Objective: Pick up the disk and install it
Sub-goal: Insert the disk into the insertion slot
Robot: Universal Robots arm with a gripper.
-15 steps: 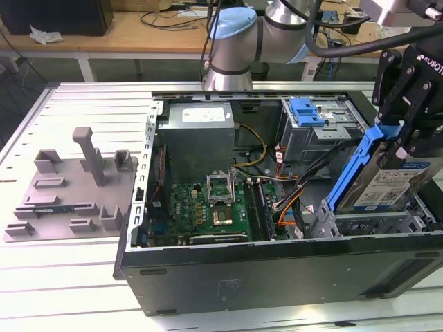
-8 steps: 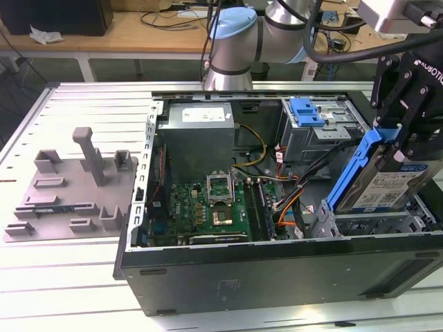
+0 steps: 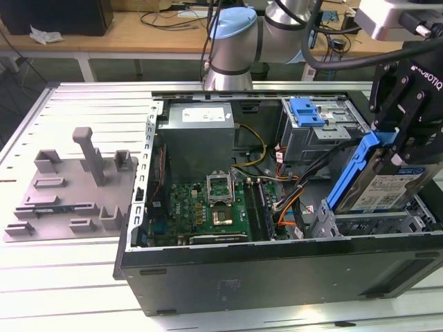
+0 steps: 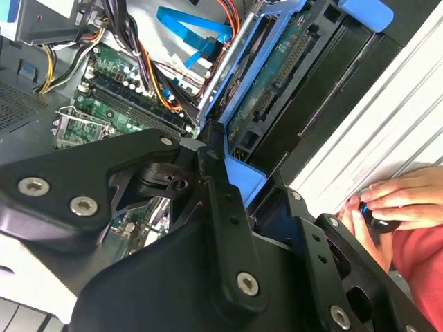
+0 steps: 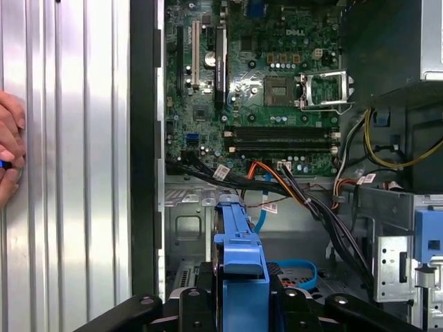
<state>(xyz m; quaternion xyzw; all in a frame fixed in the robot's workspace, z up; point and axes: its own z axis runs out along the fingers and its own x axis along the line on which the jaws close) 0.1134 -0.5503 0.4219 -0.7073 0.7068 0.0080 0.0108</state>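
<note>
**Disk held tilted over the drive cage**

The pincer (image 3: 396,137) is clamped on the blue frame of the disk (image 3: 382,185). The disk hangs tilted above the metal drive cage (image 3: 367,225), at the exterior view's right end of the open computer case (image 3: 277,277). It is not seated. Its lower edge is near the cage, and I cannot tell whether the two touch.

The step in hand looks like seating the disk. To do it well, I judge, the disk should be levelled so the blue frame lines up with the cage walls. It should then go in straight rather than corner first, and without force. The cable bundle (image 5: 315,204) lies just beside the cage and should not end up under the frame. The grip is on plastic, so a twist could flex it, and a slow motion suits.

By count:
- one disk
- one pincer
- one case
- one motherboard (image 3: 208,204)
- one power supply (image 3: 197,135)
- one other blue frame (image 3: 308,111) on the bay farther back
- one grey jig plate (image 3: 69,187) on the counter (image 3: 69,290)
- a person's hands (image 4: 405,197), seemingly two, beside the case
</note>
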